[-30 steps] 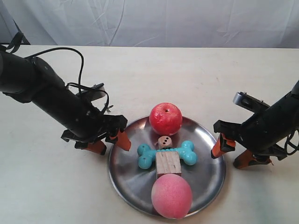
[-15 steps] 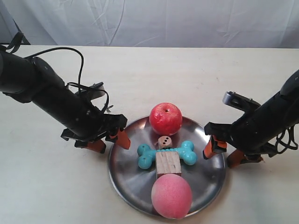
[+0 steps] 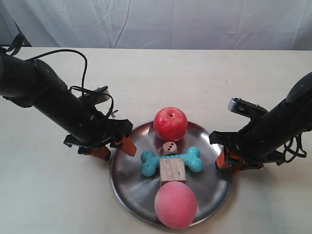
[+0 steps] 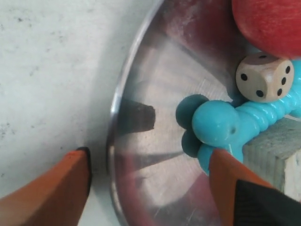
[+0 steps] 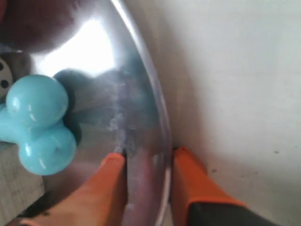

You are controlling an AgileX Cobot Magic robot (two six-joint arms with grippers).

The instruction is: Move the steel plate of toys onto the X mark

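Note:
The steel plate point(image 3: 129, 187) lies on the table in front of me, carrying the red apple point(image 3: 170, 123), brown die point(image 3: 169, 147), teal bone point(image 3: 171, 160), wooden cube point(image 3: 172, 170) and pink peach point(image 3: 175, 204). My left gripper point(image 3: 113, 147) is open astride the plate's rim point(image 4: 115, 108), one orange finger point(image 4: 56, 188) on the table side and the other over the dish beside the bone point(image 4: 221, 122). On the opposite side my right gripper point(image 3: 229, 161) has its fingers point(image 5: 108, 188) closing on the rim point(image 5: 162, 122). The exterior view shows part of the X mark beside my left gripper.
Pale tabletop point(image 3: 204, 78) stretches behind the plate up to a white cloth backdrop point(image 3: 161, 22). A black cable point(image 3: 80, 58) loops over the arm at the exterior view's left. The plate's near rim sits close to the exterior view's lower edge.
My right gripper has moved in from beside the plate and is closing over its rim. The plate and toys have shifted slightly toward the left arm, which has stayed still.

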